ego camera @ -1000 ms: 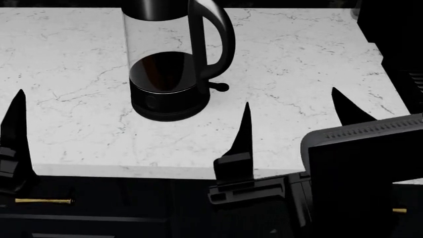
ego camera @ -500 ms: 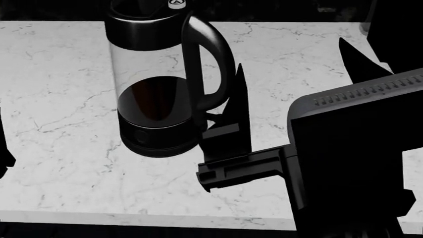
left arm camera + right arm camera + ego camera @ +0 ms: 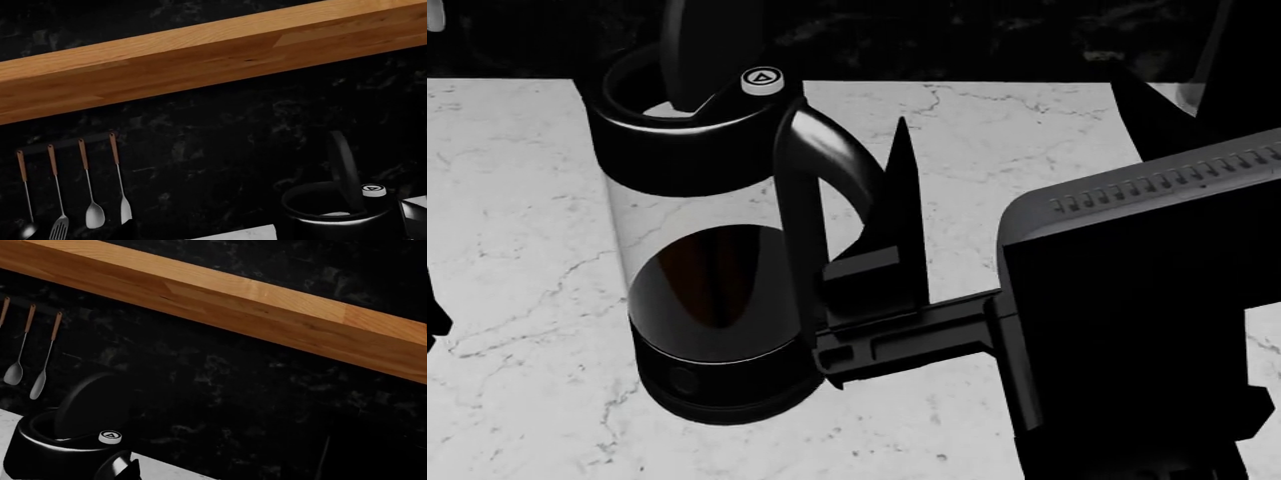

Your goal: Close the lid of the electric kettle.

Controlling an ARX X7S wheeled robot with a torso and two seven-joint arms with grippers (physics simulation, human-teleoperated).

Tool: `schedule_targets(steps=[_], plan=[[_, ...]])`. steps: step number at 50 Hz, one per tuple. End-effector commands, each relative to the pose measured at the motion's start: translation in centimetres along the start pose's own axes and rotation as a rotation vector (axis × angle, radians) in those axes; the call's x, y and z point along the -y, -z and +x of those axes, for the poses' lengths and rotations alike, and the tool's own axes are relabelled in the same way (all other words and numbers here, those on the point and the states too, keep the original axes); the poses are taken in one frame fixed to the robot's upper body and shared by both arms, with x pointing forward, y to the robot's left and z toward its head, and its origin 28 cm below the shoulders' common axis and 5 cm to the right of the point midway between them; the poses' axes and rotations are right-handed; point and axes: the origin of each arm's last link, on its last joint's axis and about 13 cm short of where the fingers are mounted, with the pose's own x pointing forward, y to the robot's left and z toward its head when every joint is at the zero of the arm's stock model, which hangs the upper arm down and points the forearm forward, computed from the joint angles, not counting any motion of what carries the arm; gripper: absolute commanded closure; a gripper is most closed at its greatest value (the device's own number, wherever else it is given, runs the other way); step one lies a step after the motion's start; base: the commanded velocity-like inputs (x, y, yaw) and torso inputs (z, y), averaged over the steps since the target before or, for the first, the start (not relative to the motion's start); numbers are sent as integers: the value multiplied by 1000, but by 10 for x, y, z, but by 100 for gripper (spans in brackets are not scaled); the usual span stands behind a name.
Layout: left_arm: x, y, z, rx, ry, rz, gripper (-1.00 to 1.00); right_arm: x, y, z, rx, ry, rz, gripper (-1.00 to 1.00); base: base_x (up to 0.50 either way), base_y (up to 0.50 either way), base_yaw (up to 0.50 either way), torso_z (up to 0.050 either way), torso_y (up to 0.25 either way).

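Note:
The electric kettle [image 3: 701, 290] stands on the white marble counter [image 3: 521, 230], a clear glass cylinder with a black base, a black collar [image 3: 661, 150] and a loop handle [image 3: 807, 190]. Its lid [image 3: 687, 45] stands upright, open, beside the white button [image 3: 761, 78]. My right gripper [image 3: 1010, 100] is open and empty. Its left finger [image 3: 901, 200] covers part of the handle in the head view. The lid also shows in the left wrist view [image 3: 343, 170] and the right wrist view [image 3: 93, 405]. Only a sliver of my left gripper [image 3: 433, 315] shows, with one fingertip [image 3: 128, 226] far off the middle.
A wooden shelf [image 3: 200, 55] runs along the black wall above the counter. Several utensils [image 3: 93, 215] hang from a rail to the kettle's left. My right wrist's black body [image 3: 1134, 300] hides the counter's right part.
The head view has moved up and closer; the kettle's collar and open lid have come into view. My right gripper has risen beside the handle. My left gripper is still at the view's left edge.

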Motion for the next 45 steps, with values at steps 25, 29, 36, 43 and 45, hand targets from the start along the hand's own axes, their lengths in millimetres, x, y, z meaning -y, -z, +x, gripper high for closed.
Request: schedule_targets(steps=[25,29,36,43,45], plan=[[-6,-5,-2,21,-42,-45,-100,14,2,41,-27,-25,85,-100,149,0,0,0,1],[-6,-4,-2,20,-42,-44,-100,18,1,60,-66,-45,87,-100,0,0,0,0,0],[-8,0,-3,10,-59,-35,-100,18,12,93,-156,-91,101,-100,0,0,0,0,0],[-10,2,-2,3,-71,-34,-100,17,12,118,-224,-149,170,-100,0,0,0,0,0],[-11,3,-2,-1,-75,-30,-100,18,12,124,-238,-157,173,-100,0,0,0,0,0]])
